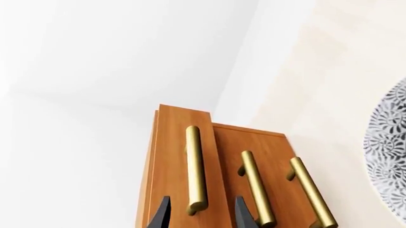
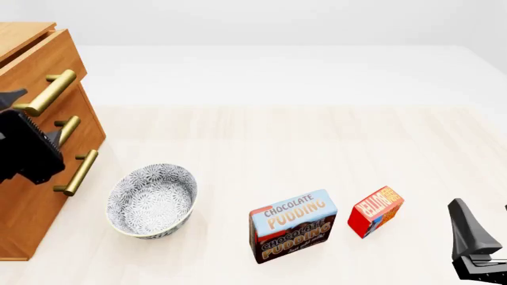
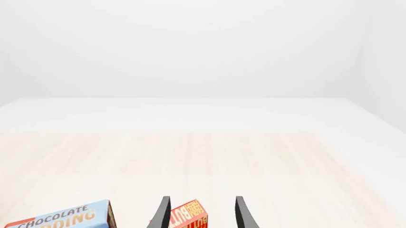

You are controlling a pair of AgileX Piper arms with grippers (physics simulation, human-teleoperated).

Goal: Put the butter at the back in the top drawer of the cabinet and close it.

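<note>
Here, left tool (image 1: 199,213) spread astride top drawer (image 1: 180,161) handle, right tool (image 3: 199,213) spread, low near butter (image 2: 376,210).

1 cabinet (image 2: 32,196) with 3 drawers, 1 bowl (image 2: 152,200), 2 boxes.

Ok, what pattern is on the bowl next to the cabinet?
The bowl has a dark blue-grey and white floral speckle pattern, clearest in the left wrist view.

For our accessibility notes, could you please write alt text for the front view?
An orange-brown wooden cabinet stands at the left, its top drawer slightly out, the open left gripper at its brass handle. Rightward sit a patterned bowl, pudding box and small red butter box.
</note>
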